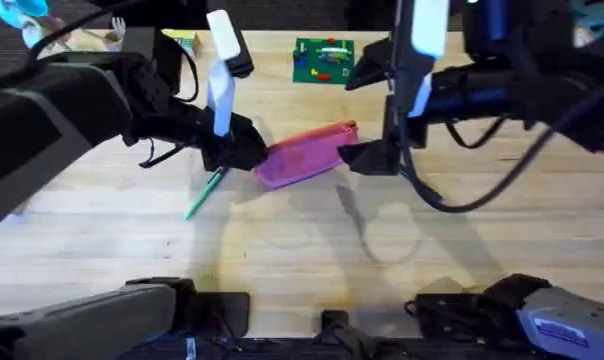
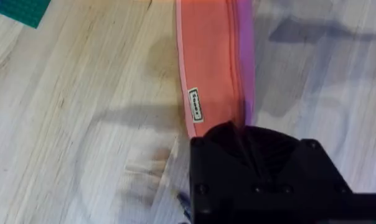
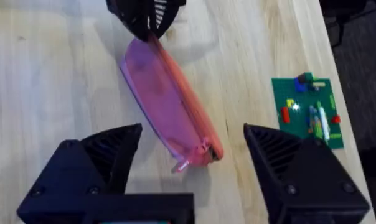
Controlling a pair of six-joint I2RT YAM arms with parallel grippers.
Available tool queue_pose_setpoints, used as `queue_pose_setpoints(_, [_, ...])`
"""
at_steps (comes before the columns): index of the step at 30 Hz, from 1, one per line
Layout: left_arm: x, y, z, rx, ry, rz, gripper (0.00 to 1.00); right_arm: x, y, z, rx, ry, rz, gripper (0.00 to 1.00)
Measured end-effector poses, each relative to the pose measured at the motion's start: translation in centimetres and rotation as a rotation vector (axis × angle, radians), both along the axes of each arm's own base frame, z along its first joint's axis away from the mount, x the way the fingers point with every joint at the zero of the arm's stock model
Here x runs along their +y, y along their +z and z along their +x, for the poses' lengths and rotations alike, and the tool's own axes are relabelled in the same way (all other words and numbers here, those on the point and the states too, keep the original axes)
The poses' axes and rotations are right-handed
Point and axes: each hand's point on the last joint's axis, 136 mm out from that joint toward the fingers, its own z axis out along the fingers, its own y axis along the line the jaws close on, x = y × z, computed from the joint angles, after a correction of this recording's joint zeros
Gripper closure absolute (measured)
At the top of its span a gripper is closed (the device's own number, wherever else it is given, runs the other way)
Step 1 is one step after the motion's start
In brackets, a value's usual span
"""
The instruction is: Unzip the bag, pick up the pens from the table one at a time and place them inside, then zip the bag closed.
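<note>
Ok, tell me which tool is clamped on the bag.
The left tool is: it pinches one end of the pink bag. The right tool hangs open at the opposite end, by the zipper pull, touching nothing.

Table (image 1: pixel 312 250): light wood planks. Above it, near the middle, the pink bag (image 1: pixel 302 155) held aslant, zipper closed; on the table, a green pen (image 1: pixel 204 194) just beside its left end. Toward the far edge, a small green board (image 1: pixel 324 60) with coloured pieces.
</note>
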Motion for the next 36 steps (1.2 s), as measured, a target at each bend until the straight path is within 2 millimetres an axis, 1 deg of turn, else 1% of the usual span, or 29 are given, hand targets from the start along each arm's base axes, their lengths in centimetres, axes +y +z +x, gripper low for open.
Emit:
queue_pose_setpoints(4, [0.0, 0.0, 0.0, 0.0, 0.0, 0.0, 0.958, -1.1, 0.6, -1.1, 0.012, -0.042, -0.019, 0.006])
queue_pose_setpoints(5, [0.0, 0.0, 0.0, 0.0, 0.0, 0.0, 0.958, -1.7, 0.7, -1.7, 0.021, -0.059, -0.032, 0.006])
queue_pose_setpoints(11, [0.0, 0.0, 0.0, 0.0, 0.0, 0.0, 0.958, -2.2, 1.2, -2.1, 0.032, -0.091, -0.026, 0.005])
queue_pose_setpoints(16, [0.0, 0.0, 0.0, 0.0, 0.0, 0.0, 0.958, -2.3, 1.4, -2.2, 0.09, -0.158, 0.012, 0.005])
queue_pose_setpoints(21, [0.0, 0.0, 0.0, 0.0, 0.0, 0.0, 0.958, -2.3, 1.4, -2.2, 0.21, -0.285, 0.082, 0.005])
queue_pose_setpoints(28, [0.0, 0.0, 0.0, 0.0, 0.0, 0.0, 0.958, -3.3, 1.2, -1.5, 0.427, -0.593, 0.207, 0.005])
queue_pose_setpoints(30, [0.0, 0.0, 0.0, -0.001, 0.0, 0.0, 0.958, -3.5, 0.9, -1.6, 0.49, -0.661, 0.234, 0.003])
queue_pose_setpoints(36, [0.0, 0.0, 0.0, -0.001, 0.0, 0.0, 0.958, -3.9, 0.2, -2.3, 0.603, -0.767, 0.253, 0.004])
